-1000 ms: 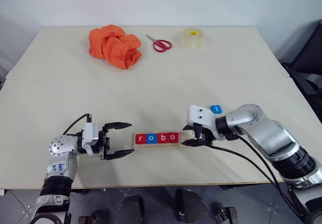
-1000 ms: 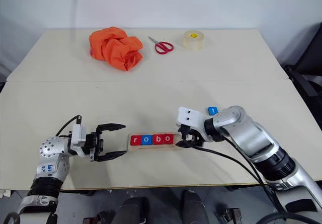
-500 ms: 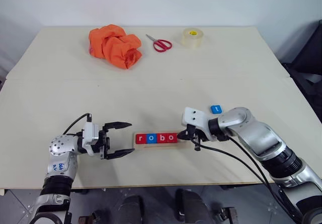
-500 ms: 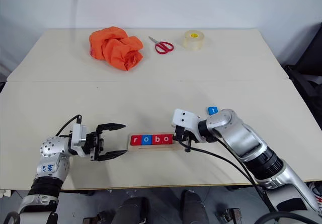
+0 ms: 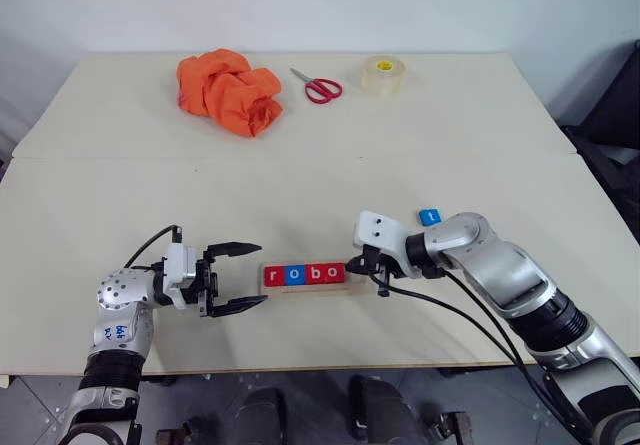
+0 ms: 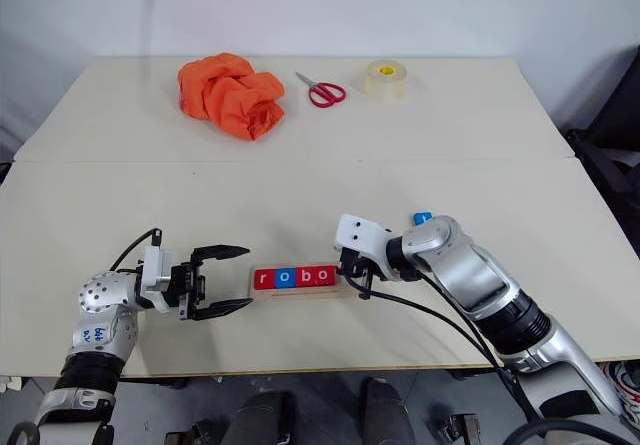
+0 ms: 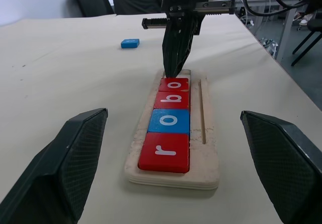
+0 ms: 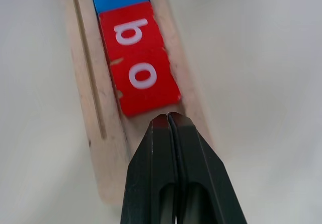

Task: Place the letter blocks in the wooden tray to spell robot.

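Note:
The wooden tray [image 7: 210, 133] lies near the table's front edge. In it sit a red r [image 5: 274, 274], a blue o [image 5: 293, 274], a red b [image 5: 313, 273] and a red o [image 5: 333, 272], side by side. The blue t block [image 5: 430, 217] lies flat on the table behind my right wrist. My right gripper [image 8: 169, 117] is shut with nothing in it. Its tips point down into the tray's right end, against the edge of the last red o. My left gripper [image 5: 260, 275] is open and level, just left of the tray's left end.
At the back of the table lie a crumpled orange cloth [image 5: 228, 92], red-handled scissors [image 5: 318, 85] and a roll of clear tape [image 5: 381, 74]. A black chair [image 5: 615, 125] stands beyond the table's right edge.
My right gripper has shut and moved left to the tray's right end. The tray with its blocks has slid slightly left toward the left gripper. The left arm has stayed still.

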Available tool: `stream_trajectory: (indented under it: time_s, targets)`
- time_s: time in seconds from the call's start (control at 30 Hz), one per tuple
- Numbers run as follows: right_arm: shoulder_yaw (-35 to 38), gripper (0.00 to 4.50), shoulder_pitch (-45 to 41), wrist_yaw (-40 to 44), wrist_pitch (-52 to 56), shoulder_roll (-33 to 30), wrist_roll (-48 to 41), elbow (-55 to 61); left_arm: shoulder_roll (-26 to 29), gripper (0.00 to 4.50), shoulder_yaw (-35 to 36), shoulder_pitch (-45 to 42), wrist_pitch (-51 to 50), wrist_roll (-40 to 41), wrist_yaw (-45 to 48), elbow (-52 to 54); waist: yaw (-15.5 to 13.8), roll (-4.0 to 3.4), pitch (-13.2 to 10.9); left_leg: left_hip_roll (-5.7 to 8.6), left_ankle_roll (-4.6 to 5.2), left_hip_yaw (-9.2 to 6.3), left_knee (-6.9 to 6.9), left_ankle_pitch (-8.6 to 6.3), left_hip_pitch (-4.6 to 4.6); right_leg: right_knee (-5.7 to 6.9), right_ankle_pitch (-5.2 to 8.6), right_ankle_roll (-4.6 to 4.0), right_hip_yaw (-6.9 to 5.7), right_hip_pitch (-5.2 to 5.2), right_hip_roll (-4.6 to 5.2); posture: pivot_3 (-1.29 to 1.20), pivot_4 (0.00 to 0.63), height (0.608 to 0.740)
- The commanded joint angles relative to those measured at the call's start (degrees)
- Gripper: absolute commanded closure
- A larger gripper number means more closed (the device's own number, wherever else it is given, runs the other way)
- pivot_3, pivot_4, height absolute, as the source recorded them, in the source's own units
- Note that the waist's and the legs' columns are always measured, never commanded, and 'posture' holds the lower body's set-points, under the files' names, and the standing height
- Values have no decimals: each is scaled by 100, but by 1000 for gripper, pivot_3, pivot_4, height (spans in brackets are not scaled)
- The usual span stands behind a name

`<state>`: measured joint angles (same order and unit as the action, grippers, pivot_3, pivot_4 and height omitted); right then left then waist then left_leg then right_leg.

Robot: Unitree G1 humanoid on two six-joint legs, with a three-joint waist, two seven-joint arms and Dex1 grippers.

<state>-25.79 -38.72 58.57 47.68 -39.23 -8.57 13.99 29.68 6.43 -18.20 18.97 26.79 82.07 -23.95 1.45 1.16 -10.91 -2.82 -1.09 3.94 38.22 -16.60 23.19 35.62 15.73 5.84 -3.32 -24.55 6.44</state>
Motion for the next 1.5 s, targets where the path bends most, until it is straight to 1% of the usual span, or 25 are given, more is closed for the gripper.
stream_trajectory:
  time_s: [0.03, 0.1, 0.2, 0.27, 0.33, 0.37, 0.53, 0.57, 0.6, 0.7, 0.77, 0.93, 1.07, 1.17, 1.33, 1.5]
  targets:
    - [487, 4468, 133, -69, 99, -184, -164, 411, 16, 0, 35, -151, 61, 11, 46, -63, -3, 0, 0, 0, 0, 0, 0, 0, 0, 0, 0, 0, 0, 0, 0, 0, 150, 740]
    - [872, 4468, 300, -165, 156, -162, -363, 529, 6, 0, 14, -226, 66, 8, 98, -145, -12, 0, 0, 0, 0, 0, 0, 0, 0, 0, 0, 0, -1, 0, 0, 0, 150, 740]
    - [1291, 3938, 589, -166, 352, -231, -683, 788, -15, 0, -13, -320, 77, 1, 166, -239, -15, 0, 0, 1, 0, 0, 0, 0, 0, -1, 0, 0, -1, 1, 0, 0, 150, 740]
    - [1494, 3260, 768, -296, 378, -260, -723, 885, -26, 0, -24, -374, 76, -5, 196, -288, -18, 1, 0, 1, 0, 0, 0, 0, 0, -1, 0, 0, -1, 1, 0, 0, 150, 740]
    - [1887, 2627, 1070, -563, 374, -248, -750, 957, -35, 0, -49, -456, 74, -12, 259, -366, -22, 1, 0, 1, 0, 0, 0, 0, 0, 0, 0, 0, -1, 2, -1, 0, 150, 740]
    - [2068, 2192, 1205, -685, 352, -239, -761, 988, -39, 0, -58, -491, 77, -14, 288, -405, -25, 1, 1, 1, 0, 0, 1, 0, 0, 0, 0, 0, -1, 2, -1, 0, 150, 740]
    - [2873, 521, 1915, -1114, 411, -301, -837, 1216, -51, 0, -79, -614, 78, -17, 402, -538, -56, 1, 1, 2, 0, 1, 1, 0, -1, -1, 0, 1, 0, 2, -1, 0, 150, 740]
    - [3108, 98, 2151, -1207, 405, -304, -853, 1289, -54, 0, -85, -644, 73, -19, 430, -569, -80, 1, 1, 1, 0, -1, 0, 0, -1, 0, 0, 1, -1, 2, -2, 0, 150, 740]
    - [3252, 15, 2306, -1275, 400, -304, -873, 1344, -54, 0, -85, -664, 74, -19, 453, -597, -91, 1, 1, 1, 0, -1, -1, 0, -1, -1, 0, 1, -1, 2, -3, 0, 150, 740]
    - [3859, 15, 2712, -1871, 266, -28, -772, 1394, -48, 0, -86, -758, 67, -25, 505, -698, -142, 2, 1, 2, 0, 2, 1, 0, -2, -1, 0, 1, 2, 3, -3, 0, 150, 740]
    - [4261, 15, 2927, -2159, 293, 175, -862, 1512, -37, 0, -88, -816, 60, -25, 535, -758, -153, 2, 1, 2, 1, 1, 3, 1, -2, 1, -1, 2, 1, 5, -3, 0, 150, 740]
    - [4964, 15, 3622, -2473, 682, 392, -1178, 2166, 38, 0, -89, -951, 29, -28, 617, -917, -164, 2, 2, 2, 1, -1, -1, 2, -2, 0, -1, 3, 1, 5, -4, 0, 150, 740]
    - [4970, 15, 3689, -2610, 717, 421, -1329, 2193, 69, 0, -107, -1030, 34, -33, 655, -1004, -126, 3, 2, 3, 2, -1, 3, 2, -4, -1, -2, 4, 4, 7, -4, 0, 150, 740]
    - [4792, 15, 3379, -2815, 626, 564, -1341, 1806, 75, 0, -127, -1051, 4, -18, 655, -948, -124, 3, 2, 1, 6, -1, 1, 5, -8, 2, -3, 6, 6, 8, -6, 0, 150, 740]
    - [4377, 15, 2719, -3028, 302, 815, -1231, 854, 147, 0, -111, -921, -83, 26, 622, -700, -130, 3, 2, 0, 9, -2, 0, 10, -10, 6, -3, 5, 6, 8, -8, 0, 150, 740]
    - [3980, 15, 2029, -3221, -424, 1064, -960, -535, 249, 0, -38, -624, -218, 78, 465, -272, -122, 3, 2, 4, 9, 3, -2, 10, -6, 0, -3, 5, 10, 6, -5, 0, 150, 740]
